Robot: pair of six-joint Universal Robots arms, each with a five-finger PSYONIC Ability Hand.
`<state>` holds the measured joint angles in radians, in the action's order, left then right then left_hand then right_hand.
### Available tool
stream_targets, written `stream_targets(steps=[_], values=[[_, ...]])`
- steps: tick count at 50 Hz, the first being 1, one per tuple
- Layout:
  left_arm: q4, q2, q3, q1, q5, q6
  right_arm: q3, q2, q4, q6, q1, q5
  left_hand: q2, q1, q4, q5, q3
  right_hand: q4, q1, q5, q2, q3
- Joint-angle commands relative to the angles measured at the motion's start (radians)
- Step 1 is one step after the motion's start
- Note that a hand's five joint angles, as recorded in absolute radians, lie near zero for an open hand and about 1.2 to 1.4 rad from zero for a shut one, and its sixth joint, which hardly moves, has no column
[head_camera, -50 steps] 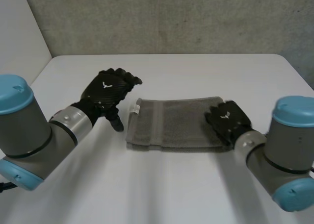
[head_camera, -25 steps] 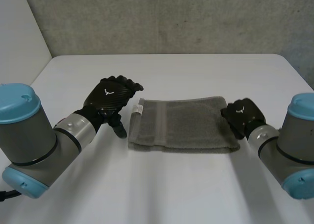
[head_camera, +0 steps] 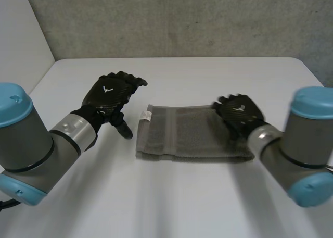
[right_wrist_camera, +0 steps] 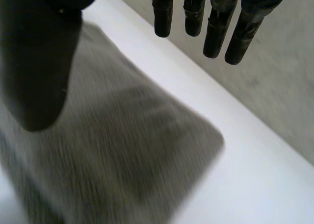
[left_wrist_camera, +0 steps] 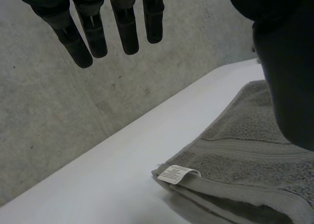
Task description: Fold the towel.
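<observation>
A grey towel point(head_camera: 187, 133) lies folded into a long strip in the middle of the white table, with a small white label point(head_camera: 144, 115) at its left end. My left hand point(head_camera: 111, 94) hovers just left of that end, off the cloth, open with straight fingers point(left_wrist_camera: 93, 33) and the thumb point(left_wrist_camera: 287, 77) apart. The label point(left_wrist_camera: 175, 174) and the towel's folded edge point(left_wrist_camera: 245, 160) lie below its palm side. My right hand point(head_camera: 237, 113) is over the towel's right end, open, with fingers point(right_wrist_camera: 216, 23) straight and nothing in them. The towel point(right_wrist_camera: 122, 150) lies beneath its palm.
The white table point(head_camera: 182, 201) has bare surface in front of and behind the towel. A grey concrete wall point(head_camera: 182, 19) stands behind the far edge, and a pale panel point(head_camera: 21, 35) rises at the far left.
My right hand drew off to the right of the towel, then came back over its right end. My left hand shifted slightly near the left end. The towel stays folded.
</observation>
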<state>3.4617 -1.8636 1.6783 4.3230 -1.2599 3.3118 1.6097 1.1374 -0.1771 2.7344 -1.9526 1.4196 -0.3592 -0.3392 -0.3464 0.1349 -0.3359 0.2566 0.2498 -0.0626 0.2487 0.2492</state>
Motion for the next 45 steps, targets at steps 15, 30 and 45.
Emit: stream_targets(steps=[15, 30, 45], values=[[0.119, -0.011, 0.070, 0.018, 0.002, -0.146, 0.253, 0.033, -0.122, -0.001, 0.224, -0.192, 0.160, 0.140, 0.148, -0.111, 0.137, 0.507, 0.513, -0.526, 0.514, 0.514], [0.134, 0.006, 0.067, 0.043, 0.000, -0.147, 0.162, 0.047, -0.124, 0.004, 0.242, -0.151, 0.157, 0.137, 0.145, -0.108, 0.134, 1.140, 1.147, -1.159, 1.148, 1.147], [0.139, 0.053, 0.020, 0.081, 0.002, -0.261, -0.295, -0.148, -0.049, 0.245, -0.296, -0.143, 0.155, 0.135, 0.142, -0.105, 0.131, 1.140, 1.147, -1.159, 1.148, 1.147]])
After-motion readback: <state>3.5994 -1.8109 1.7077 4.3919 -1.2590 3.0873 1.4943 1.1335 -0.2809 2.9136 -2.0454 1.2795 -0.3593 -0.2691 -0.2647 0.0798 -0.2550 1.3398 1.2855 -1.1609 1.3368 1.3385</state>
